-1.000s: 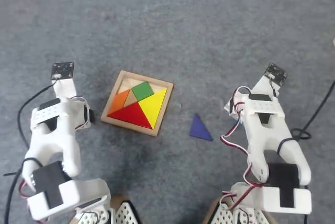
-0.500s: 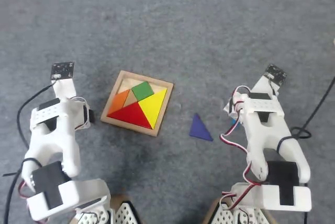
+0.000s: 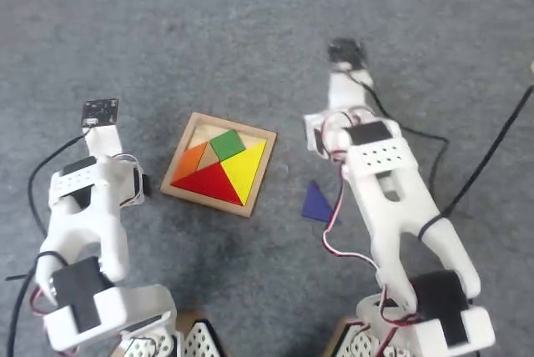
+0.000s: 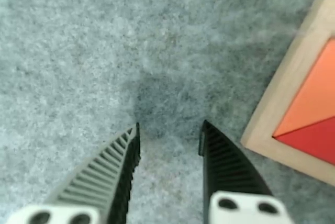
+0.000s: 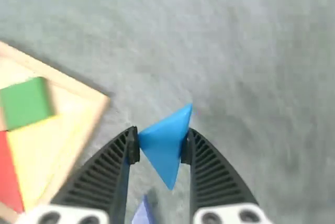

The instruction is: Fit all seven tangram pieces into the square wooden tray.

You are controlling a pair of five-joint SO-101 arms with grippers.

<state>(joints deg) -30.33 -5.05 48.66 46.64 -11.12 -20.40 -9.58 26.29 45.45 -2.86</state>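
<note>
While tray (image 3: 178, 152) holds five, two outside.

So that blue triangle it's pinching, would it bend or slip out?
Probably stiff: the blue triangle shows straight, crisp edges while pinched by the right arm's fingers. It is gripped on slanted sides with one corner poking out, so it could twist or slip. Flat-faced, it likely won't roll on the grey mat.

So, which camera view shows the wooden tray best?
The high view: the whole tray lies in sight from above, with all four sides. The left wrist view catches one corner of it, and the right wrist view catches another corner.
</note>
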